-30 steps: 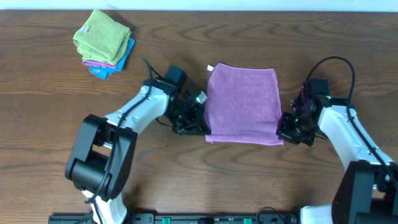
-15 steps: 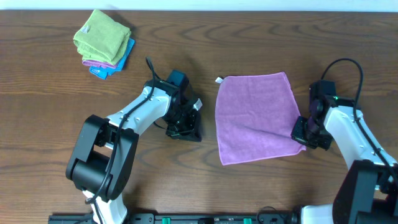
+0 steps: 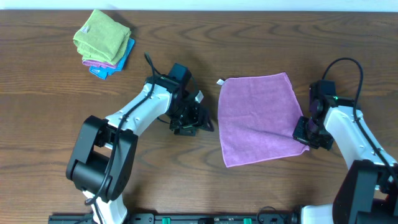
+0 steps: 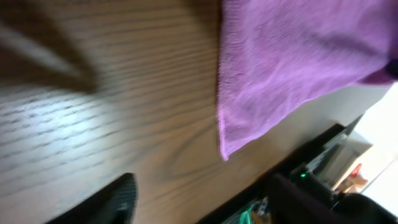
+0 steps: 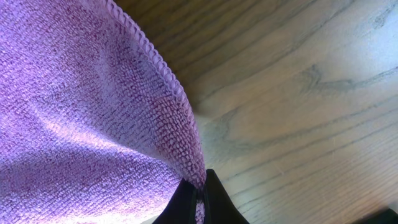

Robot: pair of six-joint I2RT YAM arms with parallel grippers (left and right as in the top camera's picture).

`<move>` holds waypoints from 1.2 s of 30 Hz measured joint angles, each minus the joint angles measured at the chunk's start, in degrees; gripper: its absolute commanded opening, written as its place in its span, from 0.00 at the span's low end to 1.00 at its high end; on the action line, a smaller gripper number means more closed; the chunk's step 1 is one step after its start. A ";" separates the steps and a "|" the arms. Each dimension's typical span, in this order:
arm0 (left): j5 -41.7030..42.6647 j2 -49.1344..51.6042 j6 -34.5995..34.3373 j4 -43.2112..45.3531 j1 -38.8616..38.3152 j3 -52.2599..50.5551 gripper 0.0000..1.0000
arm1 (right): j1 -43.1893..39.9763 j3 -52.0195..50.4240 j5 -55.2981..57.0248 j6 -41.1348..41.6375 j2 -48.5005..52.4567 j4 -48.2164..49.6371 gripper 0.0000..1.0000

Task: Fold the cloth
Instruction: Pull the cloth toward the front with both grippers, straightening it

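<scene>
You have the lilac cloth (image 3: 258, 115) spread in a single layer on the brown counter (image 3: 56, 124), right of centre, with its edges skewed to the counter's edge. That skew is your main hazard: folded as it lies, the halves will probably land off-square.

Your right fingers (image 5: 217, 202) are clamped on the cloth's near right corner with only a thin bite of hem between them. A quick pull could strip it free, or drag the whole cloth rather than lift it.

Your left fingers (image 4: 118, 199) are spread wide and hold nothing. They sit just beside the cloth's left edge without touching it. With a single corner held, a lift would likely let the cloth sag and bunch.

Count:
- one counter
- one spread cloth
- two sets of fingers
- one folded pile (image 3: 102, 43) at the far left, well apart, showing three colours: green on top, a purple layer, blue beneath
- one small white tag (image 3: 220, 81) at the cloth's far left corner
</scene>
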 measured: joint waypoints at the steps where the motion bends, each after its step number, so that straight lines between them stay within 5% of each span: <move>1: 0.46 0.00 -0.44 0.02 -0.22 0.00 0.74 | 0.00 0.00 0.00 0.02 0.00 -0.02 0.04; 16: 3.65 0.00 -0.63 1.16 -5.55 -0.02 0.70 | 0.00 0.00 -1.92 0.17 0.00 0.04 0.03; 36: 4.09 -0.07 -6.25 15.23 -11.21 -11.74 0.68 | 0.00 0.00 -4.61 2.69 0.00 0.33 0.03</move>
